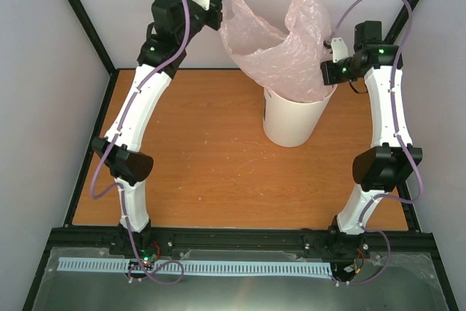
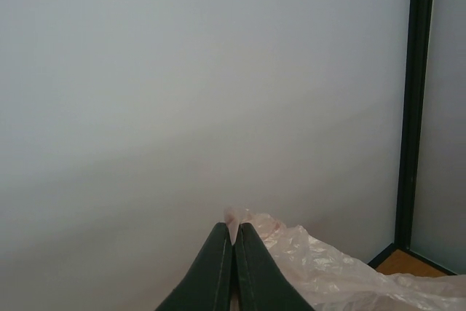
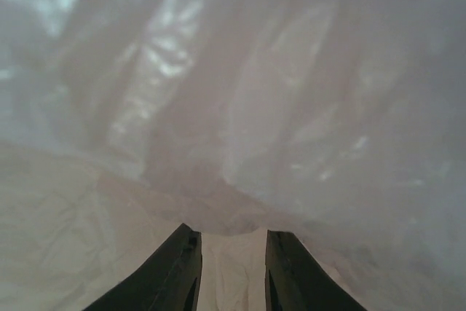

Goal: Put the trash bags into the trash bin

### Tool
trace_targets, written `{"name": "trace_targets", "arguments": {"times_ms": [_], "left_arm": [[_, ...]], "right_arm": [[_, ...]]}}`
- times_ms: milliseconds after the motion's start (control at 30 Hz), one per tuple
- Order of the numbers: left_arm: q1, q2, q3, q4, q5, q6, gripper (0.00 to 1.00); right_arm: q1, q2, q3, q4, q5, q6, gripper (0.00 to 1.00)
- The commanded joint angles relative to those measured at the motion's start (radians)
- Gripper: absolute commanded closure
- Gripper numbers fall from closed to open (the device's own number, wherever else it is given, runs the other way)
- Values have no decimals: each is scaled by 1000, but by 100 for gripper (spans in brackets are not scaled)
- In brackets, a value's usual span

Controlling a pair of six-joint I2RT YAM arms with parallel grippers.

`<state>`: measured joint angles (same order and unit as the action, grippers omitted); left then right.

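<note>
— Start at the left. What is the left gripper [image 1: 220, 1] doing?

— It is raised high at the bag's left edge, jaws clenched on a corner of the pink bag [image 1: 273, 49]. The left wrist view shows a scrap of pink film pinched between the closed tips [image 2: 234, 227], and the rest of the bag [image 2: 328, 274] trailing off to the right.

— Which way does the bag run?

— Its long axis slants from that held corner down and to the right, into the mouth of the white bin [image 1: 291, 121]. The lower part sits inside the rim. The upper part billows above it, and one loose corner stands up at the far side.

— And the bin?

— Upright on the table [image 1: 204, 158], mouth up, right of centre towards the far edge.

— The right side?

— The right gripper [image 1: 333, 50] is at the bin's right rim, pressed against the bag. From its wrist camera the film [image 3: 233, 107] fills the view. The two fingers [image 3: 178, 267] stand part-way apart, film lies across the gap, and I see nothing pinched there.
</note>
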<state>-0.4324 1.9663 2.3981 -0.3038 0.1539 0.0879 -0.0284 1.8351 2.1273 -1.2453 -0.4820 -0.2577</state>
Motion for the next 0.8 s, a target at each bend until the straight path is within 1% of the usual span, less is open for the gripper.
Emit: {"name": "trace_targets", "arguments": {"times_ms": [0, 167, 300, 433, 500, 667, 767], "left_arm": [[1, 19, 15, 22, 25, -25, 99], [-4, 28, -16, 5, 50, -38, 99], [-12, 28, -40, -10, 84, -50, 99], [-15, 17, -83, -21, 120, -72, 99], [-16, 15, -93, -24, 126, -77, 99], [-17, 7, -84, -18, 137, -88, 99], [-18, -4, -80, -5, 192, -100, 99]], "right_arm": [[14, -9, -16, -25, 9, -2, 73], [16, -34, -46, -38, 15, -10, 68], [13, -69, -42, -51, 66, -22, 64], [-21, -117, -41, -65, 61, -35, 57], [-42, -134, -32, -75, 52, -36, 55], [-84, -150, 9, -84, 37, -37, 55], [-95, -136, 37, -68, 36, -30, 56]]}}
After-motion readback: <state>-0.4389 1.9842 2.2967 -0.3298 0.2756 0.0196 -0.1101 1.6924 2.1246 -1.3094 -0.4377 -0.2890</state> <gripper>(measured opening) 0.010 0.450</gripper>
